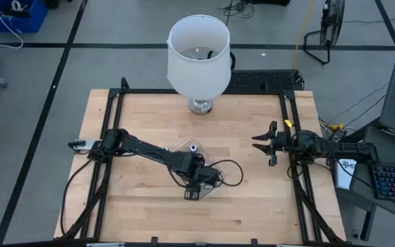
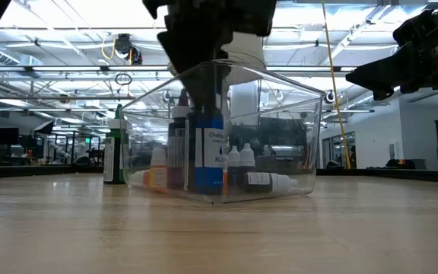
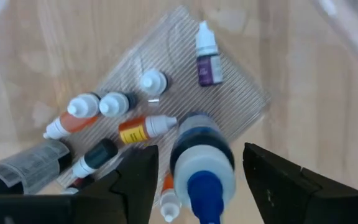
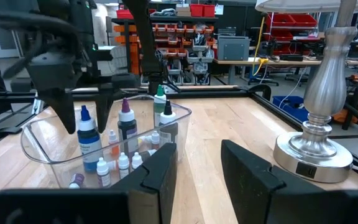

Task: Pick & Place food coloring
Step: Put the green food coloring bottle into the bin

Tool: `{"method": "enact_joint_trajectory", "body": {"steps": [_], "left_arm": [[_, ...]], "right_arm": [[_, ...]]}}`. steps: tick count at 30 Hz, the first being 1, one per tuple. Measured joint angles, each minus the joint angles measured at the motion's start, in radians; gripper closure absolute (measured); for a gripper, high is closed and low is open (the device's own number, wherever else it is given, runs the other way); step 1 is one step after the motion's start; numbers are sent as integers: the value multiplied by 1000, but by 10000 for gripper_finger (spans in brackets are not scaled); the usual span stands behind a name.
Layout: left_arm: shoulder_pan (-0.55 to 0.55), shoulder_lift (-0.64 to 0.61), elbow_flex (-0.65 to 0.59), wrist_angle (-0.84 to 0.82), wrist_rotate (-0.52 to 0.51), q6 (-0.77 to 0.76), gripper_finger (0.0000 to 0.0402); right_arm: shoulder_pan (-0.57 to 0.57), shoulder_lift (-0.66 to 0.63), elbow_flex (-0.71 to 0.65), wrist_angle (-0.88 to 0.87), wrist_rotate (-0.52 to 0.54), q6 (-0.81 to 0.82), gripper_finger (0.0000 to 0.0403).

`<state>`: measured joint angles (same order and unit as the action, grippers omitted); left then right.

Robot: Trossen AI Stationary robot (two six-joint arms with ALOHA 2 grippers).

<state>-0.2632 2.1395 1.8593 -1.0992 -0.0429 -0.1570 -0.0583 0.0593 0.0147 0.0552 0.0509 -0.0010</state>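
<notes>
— Several food coloring bottles are lying and standing inside the clear plastic tray, mid-table, a little left of centre. Can you read any labels?

— Barely. From table level the tall blue bottle is showing lettering that starts "Che", with "BLU" lower down; the rest is too small. The small ones carry labels I can't make out. One lying with an orange-yellow label, one with a purple label and a white cap.

— Where is the left arm working?

— It is reaching across from the left edge, and the left gripper is hanging right over the tray. Its fingers are standing apart, one on each side of the tall blue-capped bottle, not touching it as far as I can tell.

— And the other arm?

— The right gripper is waiting near the right edge, well apart from the tray, its fingers spread with a gap between them. It is pointing toward the tray.

— Anything else on the table?

— Just the white lampshade on its silver base, at the far side. One green-capped bottle is standing outside the tray wall.
</notes>
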Motion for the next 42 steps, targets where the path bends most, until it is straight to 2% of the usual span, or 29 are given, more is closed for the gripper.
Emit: {"method": "enact_joint_trajectory", "body": {"steps": [5,8,12,14,18,23,27,31,35,42], "left_arm": [[1,0,88,-43,0,5,169],[1,0,179,-173,-30,-3,175],[-7,-50,243,-302,-239,-55,189],[-3,-110,231,-311,-287,-92,198],[9,-276,134,-321,-285,-180,215],[44,-477,-66,-317,-272,-325,228],[91,-587,-238,-282,-273,-456,221],[110,-618,-397,-244,-269,-474,188],[119,-612,-532,-180,-269,-423,149],[119,-607,-683,-28,-210,-340,113]], "right_arm": [[0,0,0,0,0,0,289],[0,0,0,0,0,0,289],[0,0,0,0,0,0,289],[0,0,0,0,0,0,289],[0,0,0,0,0,0,289],[0,0,0,1,0,0,289],[0,0,0,0,0,0,289],[0,0,0,0,0,0,289],[0,0,0,0,0,0,289],[0,0,0,0,0,0,289]]}}
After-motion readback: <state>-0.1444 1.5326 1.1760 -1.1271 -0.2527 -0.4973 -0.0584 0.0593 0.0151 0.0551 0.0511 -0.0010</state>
